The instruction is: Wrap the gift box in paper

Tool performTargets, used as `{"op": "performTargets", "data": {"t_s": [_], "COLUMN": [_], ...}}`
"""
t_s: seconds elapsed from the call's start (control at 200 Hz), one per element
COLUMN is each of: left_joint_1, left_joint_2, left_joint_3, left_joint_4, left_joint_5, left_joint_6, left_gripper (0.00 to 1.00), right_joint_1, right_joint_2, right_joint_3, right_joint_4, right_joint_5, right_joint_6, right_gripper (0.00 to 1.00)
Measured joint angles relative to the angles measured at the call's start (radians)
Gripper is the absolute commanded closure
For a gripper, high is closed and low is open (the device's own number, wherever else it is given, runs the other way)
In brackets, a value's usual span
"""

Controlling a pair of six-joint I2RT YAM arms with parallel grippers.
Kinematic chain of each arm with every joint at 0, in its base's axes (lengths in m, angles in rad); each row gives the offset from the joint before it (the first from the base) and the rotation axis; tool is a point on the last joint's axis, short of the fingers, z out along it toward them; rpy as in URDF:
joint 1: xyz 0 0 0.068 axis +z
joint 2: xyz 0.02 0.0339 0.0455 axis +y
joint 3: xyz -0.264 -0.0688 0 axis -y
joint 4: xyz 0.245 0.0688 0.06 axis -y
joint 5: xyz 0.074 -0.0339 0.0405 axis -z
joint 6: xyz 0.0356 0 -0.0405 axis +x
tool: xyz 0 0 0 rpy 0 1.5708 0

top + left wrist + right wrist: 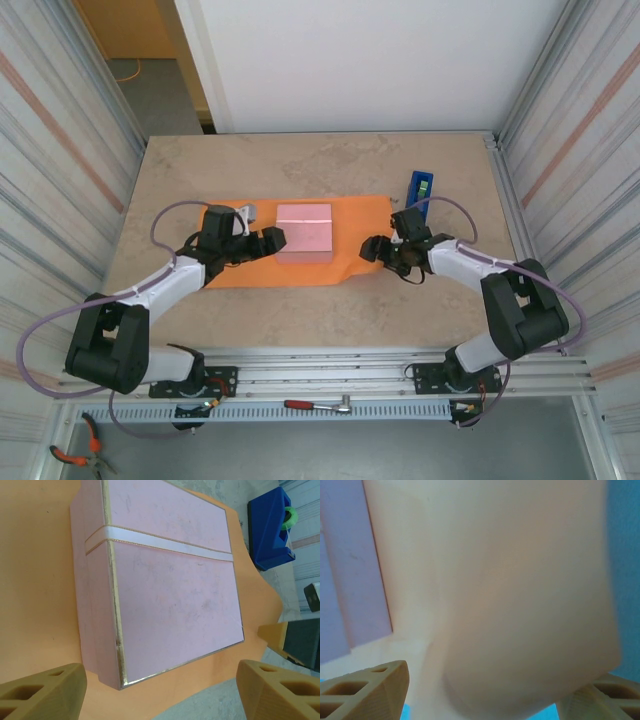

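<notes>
Centrally, pink gift box (304, 230) lying flat on orange paper (260, 273), left gripper (272, 240) spread wide just beside its left side, right gripper (374, 248) parted around the paper's raised right edge

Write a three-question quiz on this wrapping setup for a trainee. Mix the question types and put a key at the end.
1. True or false: the gift box lies on top of the paper.
2. Multiple choice: what stands on the table just beyond the paper's far right corner?
A) a blue tape dispenser
B) a mug
C) a stapler
3. Short answer: the left gripper is at the box's left side. Are its jaws open or shut?

Key: 1 true; 2 A; 3 open, with the fingers spread wide and not clamping the box.
</notes>
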Motion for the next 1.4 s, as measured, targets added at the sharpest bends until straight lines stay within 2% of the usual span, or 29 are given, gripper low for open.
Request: {"op": "performTargets", "data": {"t_s": [0.165, 0.276, 0.641, 0.722, 0.902, 0.982, 1.228, 1.398], "left_joint_1": [-0.003, -0.003, -0.003, -0.003, -0.003, -0.003, -0.005, -0.044], "left_joint_2": [0.0, 0.0, 0.0, -0.001, -0.005, -0.009, -0.028, -0.026], "left_joint_3": [0.0, 0.0, 0.004, 0.005, 0.022, 0.038, 0.088, 0.149], "left_joint_4": [0.0, 0.0, -0.001, -0.002, -0.011, -0.016, -0.036, -0.063], "left_joint_5": [0.0, 0.0, 0.0, 0.0, 0.0, 0.002, 0.011, 0.011], "left_joint_6": [0.0, 0.0, 0.0, 0.0, 0.001, 0.001, 0.0, -0.004], "left_gripper": [0.21, 0.21, 0.21, 0.21, 0.21, 0.21, 0.21, 0.21], "right_joint_1": [-0.066, -0.099, -0.114, -0.114, -0.107, -0.087, 0.053, 0.158], "right_joint_2": [0.021, 0.023, -0.043, -0.075, -0.121, -0.138, -0.148, -0.134], "right_joint_3": [0.0, 0.0, -0.053, -0.077, -0.091, -0.089, 0.015, 0.117], "right_joint_4": [0.088, 0.11, 0.101, 0.093, 0.056, 0.045, 0.003, 0.0], "right_joint_5": [-0.046, -0.069, -0.093, -0.094, -0.094, -0.093, -0.085, -0.087], "right_joint_6": [0.001, -0.004, -0.008, -0.005, -0.003, -0.001, -0.001, -0.005], "right_gripper": [0.29, 0.36, 0.49, 0.56, 0.83, 0.9, 0.91, 0.9]}}
